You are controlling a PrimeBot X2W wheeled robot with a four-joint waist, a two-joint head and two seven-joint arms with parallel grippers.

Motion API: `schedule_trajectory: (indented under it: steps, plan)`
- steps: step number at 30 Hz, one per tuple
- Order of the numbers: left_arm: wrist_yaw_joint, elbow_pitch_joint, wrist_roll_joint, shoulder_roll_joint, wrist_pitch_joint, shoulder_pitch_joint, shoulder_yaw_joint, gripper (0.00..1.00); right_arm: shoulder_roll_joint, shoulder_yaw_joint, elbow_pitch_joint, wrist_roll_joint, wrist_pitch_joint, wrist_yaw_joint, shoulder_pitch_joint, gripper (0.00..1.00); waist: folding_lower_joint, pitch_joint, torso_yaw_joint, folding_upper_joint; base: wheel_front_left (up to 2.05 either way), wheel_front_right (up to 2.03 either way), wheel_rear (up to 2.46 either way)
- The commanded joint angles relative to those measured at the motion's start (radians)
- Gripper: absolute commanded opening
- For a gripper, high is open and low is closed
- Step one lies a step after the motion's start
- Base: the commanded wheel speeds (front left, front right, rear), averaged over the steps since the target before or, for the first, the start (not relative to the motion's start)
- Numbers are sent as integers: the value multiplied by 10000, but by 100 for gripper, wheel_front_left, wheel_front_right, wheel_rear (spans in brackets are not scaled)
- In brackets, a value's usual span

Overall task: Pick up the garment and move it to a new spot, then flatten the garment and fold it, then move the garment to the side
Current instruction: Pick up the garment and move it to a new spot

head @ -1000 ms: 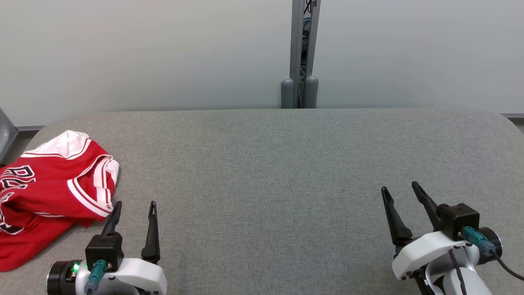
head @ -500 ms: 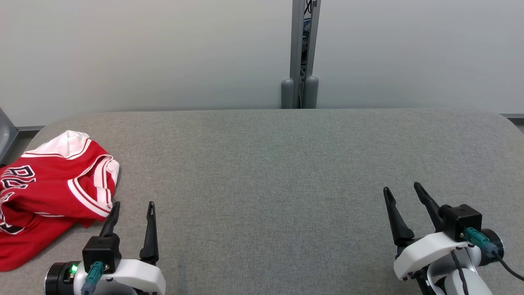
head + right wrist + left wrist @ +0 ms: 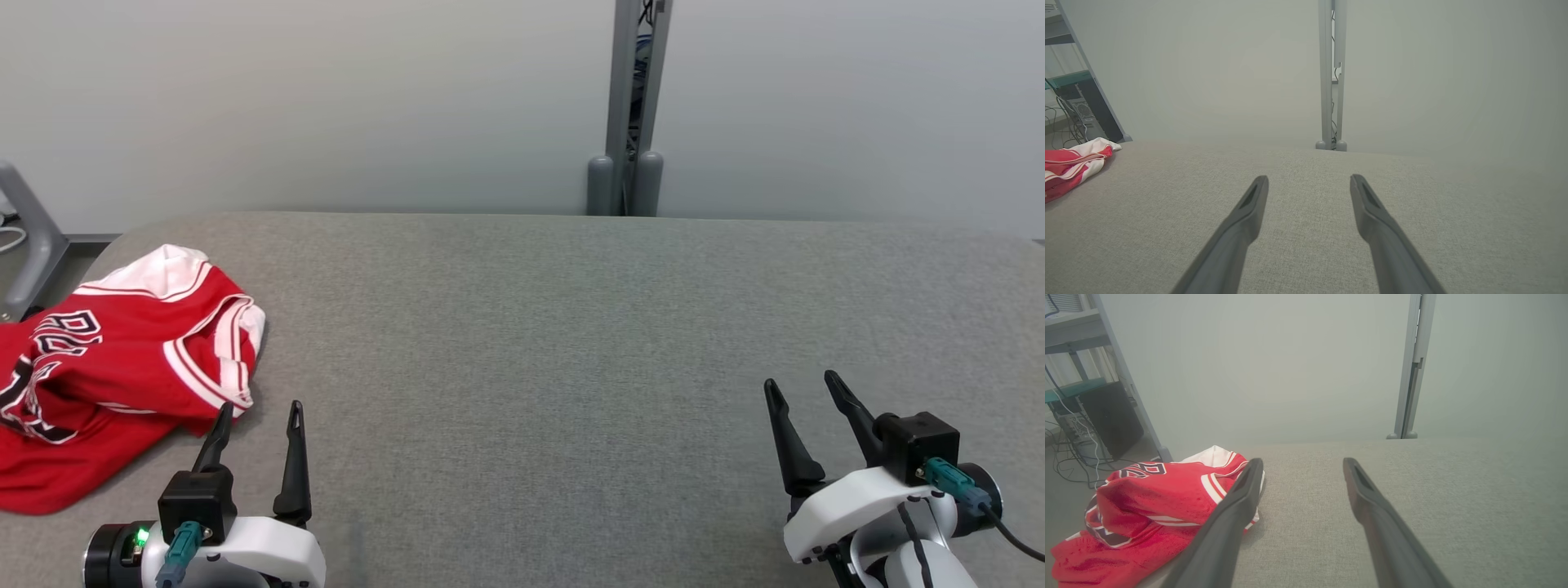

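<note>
Starting nearest the robot, the left gripper (image 3: 261, 406) hovers low over the grey tabletop (image 3: 531, 327) just beside the garment (image 3: 122, 359), its fingers (image 3: 292, 465) spread wide and holding nothing. One fingertip overlaps the striped hem in the head view, but whether it touches the cloth cannot be told. The right gripper (image 3: 798, 380) sits well apart from the garment, far across the tabletop, its fingers equally spread and empty. The garment, a red jersey with white trim and dark lettering, lies crumpled at the tabletop's left end. Beyond the garment, the grey post (image 3: 633, 106) stands further right in the head view than half a second ago. The garment appears further right by a like amount, and more of a metal frame leg (image 3: 33, 245) shows behind it. The whole picture has shifted, so the head has turned toward the garment and the cloth itself has not moved. Both grippers have kept their spread. The task looks to be at its very start. The robot seems to be squaring up on the garment, and the pick-up likely falls to the left gripper, a short reach from the bunched hem.
</note>
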Motion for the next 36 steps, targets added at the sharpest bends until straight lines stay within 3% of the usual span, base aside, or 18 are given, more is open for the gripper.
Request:
schedule_trajectory:
  steps: [1, 36]
  plan:
    - [66, -24, -63, 76, -36, 14, 27, 100, -71, 23, 15, 68, -38, 18, 34, 100, 0, 11, 167, 0, 0, 0, 0]
    - [326, -312, -259, 452, 59, 204, -109, 100, -70, 522, 378, 488, -290, 17, 143, 100, 0, -138, 3858, 0, 0, 0, 0]
